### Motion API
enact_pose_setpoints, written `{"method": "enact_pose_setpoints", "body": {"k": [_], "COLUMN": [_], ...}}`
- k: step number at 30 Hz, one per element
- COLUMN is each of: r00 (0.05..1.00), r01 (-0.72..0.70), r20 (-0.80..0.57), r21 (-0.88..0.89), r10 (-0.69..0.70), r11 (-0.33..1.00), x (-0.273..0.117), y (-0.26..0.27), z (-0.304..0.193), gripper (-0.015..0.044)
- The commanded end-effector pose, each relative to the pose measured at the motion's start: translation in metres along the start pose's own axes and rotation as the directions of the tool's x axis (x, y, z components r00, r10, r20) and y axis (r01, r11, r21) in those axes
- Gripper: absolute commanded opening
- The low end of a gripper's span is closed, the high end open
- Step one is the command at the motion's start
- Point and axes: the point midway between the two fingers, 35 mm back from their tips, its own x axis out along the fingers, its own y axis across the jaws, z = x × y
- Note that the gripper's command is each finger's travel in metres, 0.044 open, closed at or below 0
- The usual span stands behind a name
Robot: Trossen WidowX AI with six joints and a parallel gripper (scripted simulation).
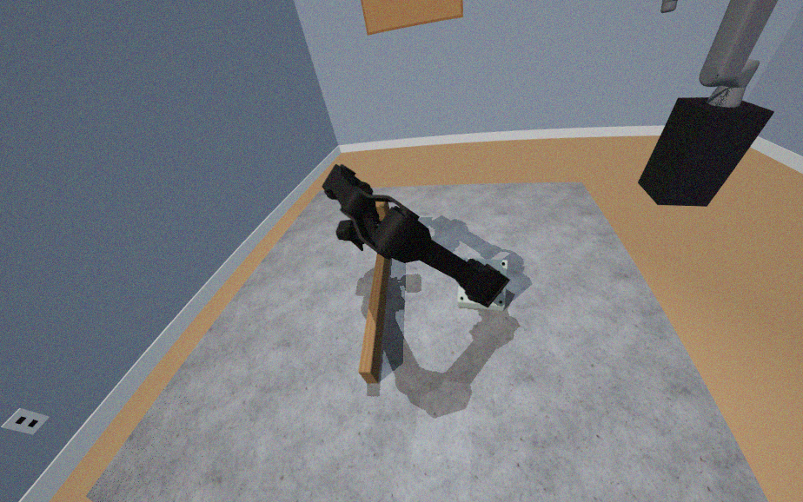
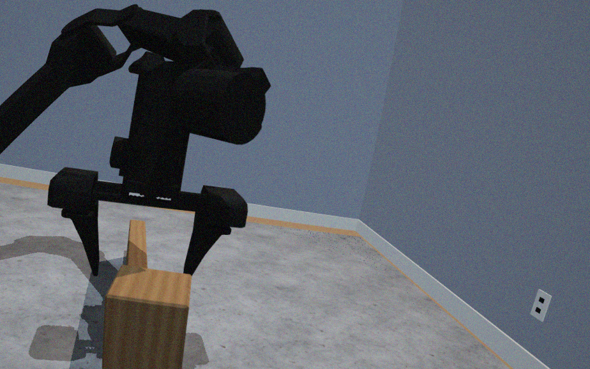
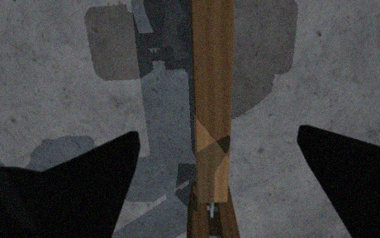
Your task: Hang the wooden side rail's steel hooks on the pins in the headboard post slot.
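Note:
The wooden side rail point(image 1: 373, 325) point(image 2: 136, 246) point(image 3: 213, 83) runs lengthwise away from the headboard post point(image 2: 147, 331) point(image 3: 198, 225). In the wrist view its near end meets the post's slot, where a small piece of grey steel point(image 3: 211, 209) shows. Whether the hooks sit on the pins cannot be told. The post stands upright at the front of the exterior view. My gripper point(image 2: 141, 274) point(image 3: 219, 135) is open and empty, pointing down, one finger on each side of the rail close to the post. In the top view one finger shows left of the rail, and the post's top shows just above the arm.
The grey mottled table top point(image 1: 533, 426) point(image 2: 348, 304) lies under everything. My arm's base stands on a pale plate point(image 1: 482, 306) to the right of the rail in the top view. A black pedestal point(image 1: 701, 154) with a grey arm point(image 1: 737, 44) stands off the table's right edge. A wall point(image 1: 148, 148) rises at the left.

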Motion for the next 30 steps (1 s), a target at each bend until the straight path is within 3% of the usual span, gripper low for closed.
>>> {"method": "enact_pose_setpoints", "body": {"k": [1,30], "r00": [1.0,1.0], "r01": [0.003,0.003], "r20": [0.003,0.003], "r21": [0.003,0.003], "r10": [-0.003,-0.003], "r11": [1.0,1.0], "x": [0.011,0.062], "y": [0.0,-0.002], "z": [0.001,0.0], "gripper": [0.044,0.044]}}
